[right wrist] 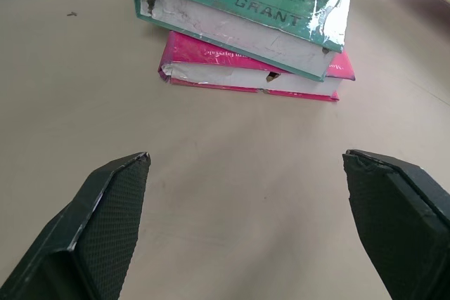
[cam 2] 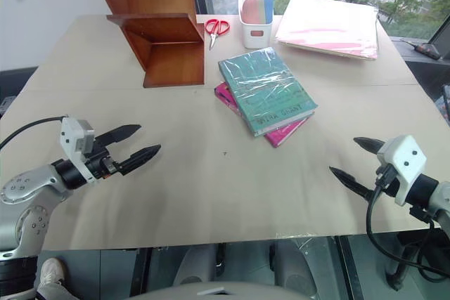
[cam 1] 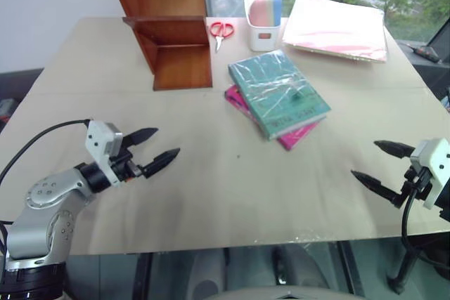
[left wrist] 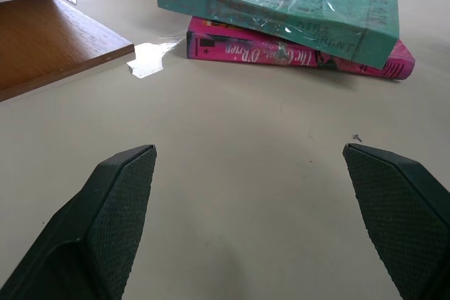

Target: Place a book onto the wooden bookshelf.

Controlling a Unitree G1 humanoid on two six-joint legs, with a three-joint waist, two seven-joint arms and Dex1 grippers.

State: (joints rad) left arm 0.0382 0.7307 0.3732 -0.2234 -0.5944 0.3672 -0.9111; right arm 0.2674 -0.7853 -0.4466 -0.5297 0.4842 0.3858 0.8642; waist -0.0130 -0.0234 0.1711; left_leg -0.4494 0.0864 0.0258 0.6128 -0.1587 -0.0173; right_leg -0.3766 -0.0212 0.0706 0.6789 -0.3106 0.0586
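Black two-fingered left gripper [cam 1: 153, 149] is hovering wide apart over the beige tabletop [cam 1: 232, 194], holding nothing. Behind it, the reddish-brown wooden bookshelf [cam 1: 172, 33] is standing at the table's back edge, left of centre. At centre, the large teal-green plastic-wrapped book [cam 1: 278, 91] is lying flat atop a smaller magenta-pink book [cam 1: 292, 136]. On the right, the right gripper [cam 1: 377, 166] is hanging equally wide, empty, near the table's front edge.

Teal book [cam 1: 278, 93] atop pink book [cam 1: 295, 135], wooden bookshelf [cam 1: 169, 26] nearby, both pincers apart from them.
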